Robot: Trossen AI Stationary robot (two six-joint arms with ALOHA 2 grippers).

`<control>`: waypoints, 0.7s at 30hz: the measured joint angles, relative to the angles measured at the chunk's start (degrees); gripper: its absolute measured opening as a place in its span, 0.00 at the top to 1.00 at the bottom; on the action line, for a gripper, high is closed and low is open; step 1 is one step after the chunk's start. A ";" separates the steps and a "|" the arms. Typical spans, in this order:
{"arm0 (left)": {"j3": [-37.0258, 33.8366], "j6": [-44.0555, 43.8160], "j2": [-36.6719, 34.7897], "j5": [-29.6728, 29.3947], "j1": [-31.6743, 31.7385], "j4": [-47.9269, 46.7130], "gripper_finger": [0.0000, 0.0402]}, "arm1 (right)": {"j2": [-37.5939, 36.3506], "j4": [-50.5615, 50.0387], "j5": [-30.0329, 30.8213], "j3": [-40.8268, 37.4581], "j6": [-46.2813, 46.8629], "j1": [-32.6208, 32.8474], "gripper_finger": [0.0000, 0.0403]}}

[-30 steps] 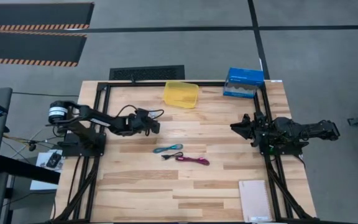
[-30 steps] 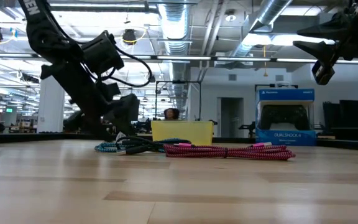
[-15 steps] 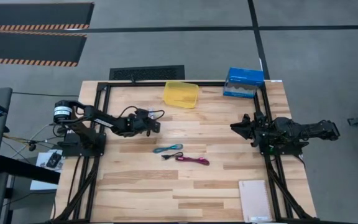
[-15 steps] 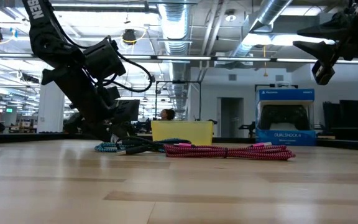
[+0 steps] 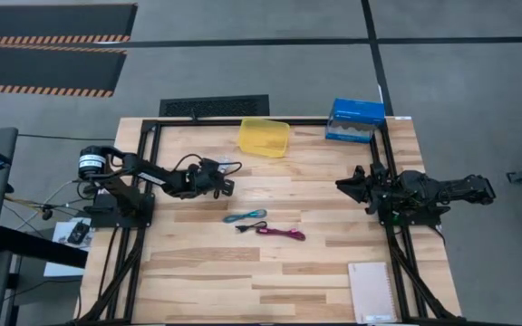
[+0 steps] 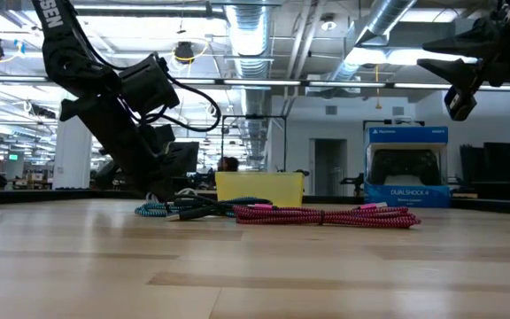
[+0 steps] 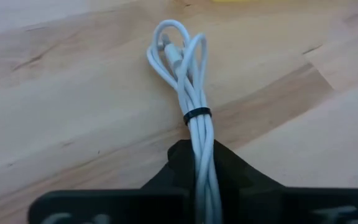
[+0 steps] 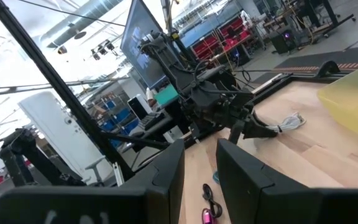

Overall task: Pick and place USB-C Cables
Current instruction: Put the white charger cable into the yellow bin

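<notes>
The left claw (image 5: 228, 186) sits low over the pale wooden counter (image 5: 333, 226), its fingers clamped on the thin white bundled cable (image 7: 188, 93), whose looped end, cinched by a dark tie, lies on the wood just short of the translucent yellow plastic bin (image 5: 264, 137). Nearer the counter's middle lie the teal braided cable (image 5: 246, 215), the black cable (image 5: 246, 227) and the magenta-red braided cable (image 5: 282, 233), close together. The right claw (image 5: 344, 185) hovers at the right side, fingers slightly parted, holding nothing.
</notes>
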 joint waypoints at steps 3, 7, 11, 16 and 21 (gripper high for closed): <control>0.00 0.11 0.00 0.54 0.04 0.00 0.97 | -0.01 -0.21 -0.01 0.00 0.00 0.00 0.71; 0.00 2.18 -0.39 1.83 0.07 0.02 0.99 | -0.02 -1.10 -0.01 0.00 0.00 -0.04 0.71; 0.00 2.33 -1.78 4.12 -0.07 -0.54 0.99 | 0.00 -2.68 -0.01 -0.04 0.00 -0.04 0.71; -0.05 3.75 -5.87 5.88 -0.09 -0.53 1.00 | 0.00 -3.21 -0.01 -0.04 0.02 -0.04 0.71; -0.04 7.44 -11.69 7.35 -0.48 -0.46 1.00 | 0.00 -3.23 -0.03 -0.04 0.02 -0.04 0.71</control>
